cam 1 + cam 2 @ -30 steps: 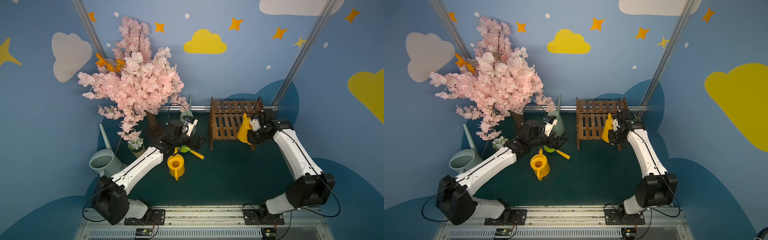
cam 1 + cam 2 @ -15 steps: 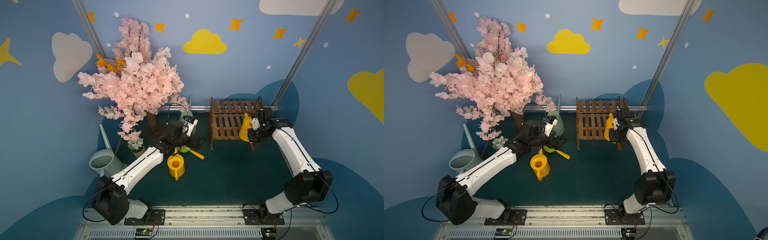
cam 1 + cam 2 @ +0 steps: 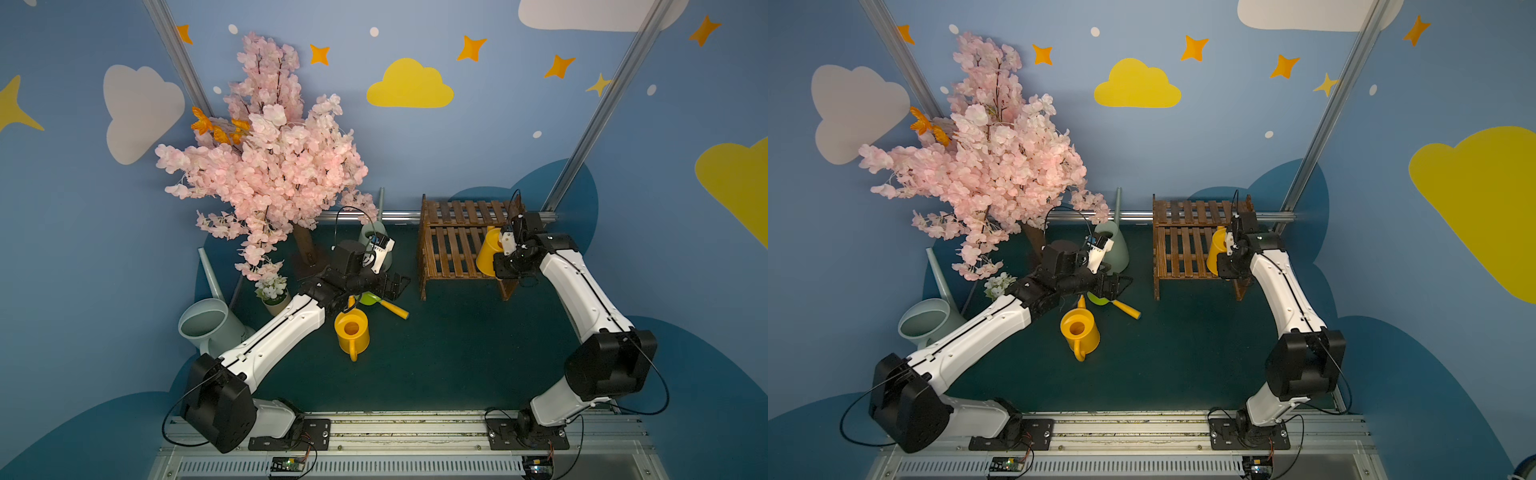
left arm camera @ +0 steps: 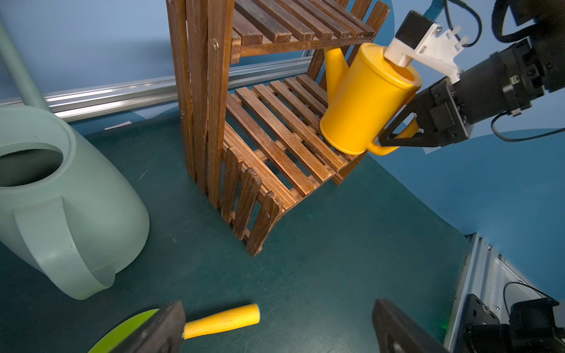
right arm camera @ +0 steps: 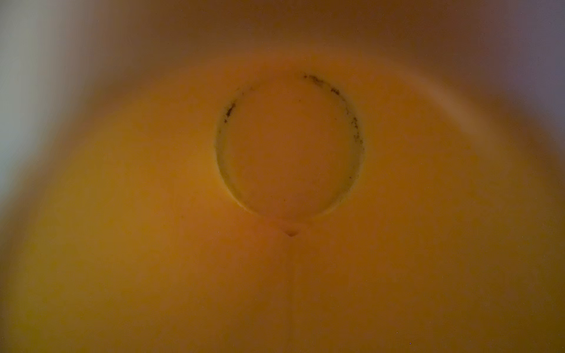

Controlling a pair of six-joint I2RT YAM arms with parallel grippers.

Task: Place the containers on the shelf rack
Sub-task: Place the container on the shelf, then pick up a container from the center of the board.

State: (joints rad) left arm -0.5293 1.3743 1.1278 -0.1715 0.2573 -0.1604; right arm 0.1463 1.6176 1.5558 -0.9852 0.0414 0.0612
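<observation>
One yellow can [image 3: 484, 257] half behind arm [image 3: 582, 296]

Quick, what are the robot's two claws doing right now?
Left gripper: open, holding nothing.
Right gripper: closed on the handle of the yellow watering can, which is tilted on the lower tier of the shelf rack.

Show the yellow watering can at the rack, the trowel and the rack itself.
yellow watering can [image 4: 363, 101]: left wrist view, on its body.
trowel [image 4: 223, 321]: left wrist view, on its yellow handle.
shelf rack [image 4: 284, 143]: left wrist view, on a lower slat.
</observation>
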